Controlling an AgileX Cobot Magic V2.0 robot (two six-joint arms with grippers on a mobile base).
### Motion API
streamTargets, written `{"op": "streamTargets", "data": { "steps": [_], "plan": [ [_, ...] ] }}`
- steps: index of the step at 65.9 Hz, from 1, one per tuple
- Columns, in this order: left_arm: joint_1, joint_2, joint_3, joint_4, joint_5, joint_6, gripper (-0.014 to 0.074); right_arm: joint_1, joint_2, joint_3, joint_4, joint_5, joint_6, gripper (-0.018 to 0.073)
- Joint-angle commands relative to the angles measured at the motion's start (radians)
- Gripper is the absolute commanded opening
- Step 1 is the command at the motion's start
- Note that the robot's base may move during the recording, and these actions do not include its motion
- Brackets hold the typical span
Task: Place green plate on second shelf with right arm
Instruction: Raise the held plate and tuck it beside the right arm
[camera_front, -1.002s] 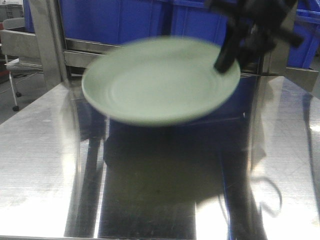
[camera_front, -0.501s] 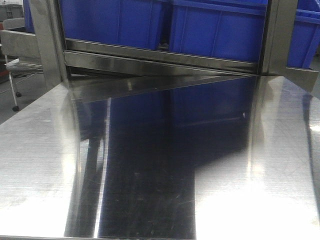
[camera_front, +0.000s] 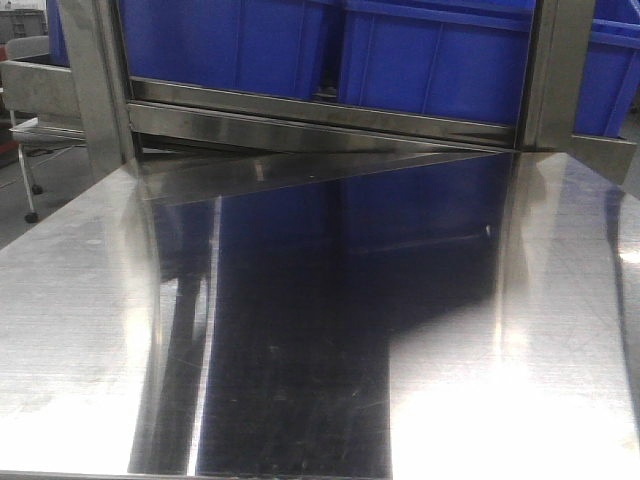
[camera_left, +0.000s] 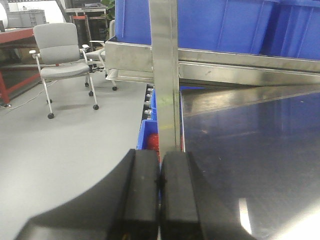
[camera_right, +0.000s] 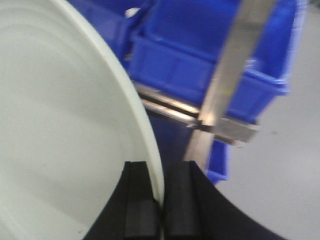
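**Right wrist view.** Nearest the lens, the right gripper (camera_right: 162, 192) pinches the upturned rim of the green plate (camera_right: 60, 125). One black finger (camera_right: 141, 200) lies on the plate's inner face and the other on its outer face. The plate fills the left half of this view and shows faint rings. As far as can be seen, only the rim is gripped; what lies beneath the plate cannot be told. Behind it stand blue bins (camera_right: 200, 55) and a steel upright (camera_right: 235, 70) that meets a cross rail (camera_right: 165, 107). Grey floor (camera_right: 290, 165) shows at the far right.

**Left wrist view.** The left gripper (camera_left: 160, 172) has its two black fingers pressed together with nothing between them. Just beyond them rises the left post (camera_left: 165, 75), at the edge of a polished steel surface (camera_left: 250, 150) that runs to the right. More blue bins sit above a steel ledge at the back. Farther off on the left, an office chair (camera_left: 57, 50) stands on casters.

**Front view.** The steel surface fills the foreground and mirrors the bins. At its far edge stand the left post and the right post (camera_front: 550, 70), with blue bins behind them.
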Motion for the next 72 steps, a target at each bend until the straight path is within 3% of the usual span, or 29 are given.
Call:
{"op": "streamTargets", "data": {
  "steps": [1,11,25,42,54,72],
  "plan": [
    [-0.003,-0.021,0.042,-0.007,-0.08,-0.009,0.013,-0.004,-0.056,-0.022,-0.096,-0.06,0.043,0.0057],
    [-0.003,-0.021,0.042,-0.007,-0.08,-0.009,0.013,-0.004,-0.162,0.055,-0.154,-0.05,0.047,0.0057],
    [-0.003,-0.021,0.042,-0.007,-0.08,-0.009,0.013,-0.004,-0.358,0.32,-0.185,-0.132,0.109,0.0057],
    [-0.003,-0.021,0.042,-0.007,-0.08,-0.009,0.013,-0.004,-0.619,0.722,-0.115,-0.44,0.14,0.0057],
    [-0.003,-0.021,0.042,-0.007,-0.08,-0.009,0.013,-0.004,-0.691,0.963,-0.11,-0.641,0.139,0.0057],
    [-0.003,-0.021,0.042,-0.007,-0.08,-0.009,0.013,-0.004,-0.691,1.095,-0.11,-0.823,0.139,0.0057]
  ]
}}
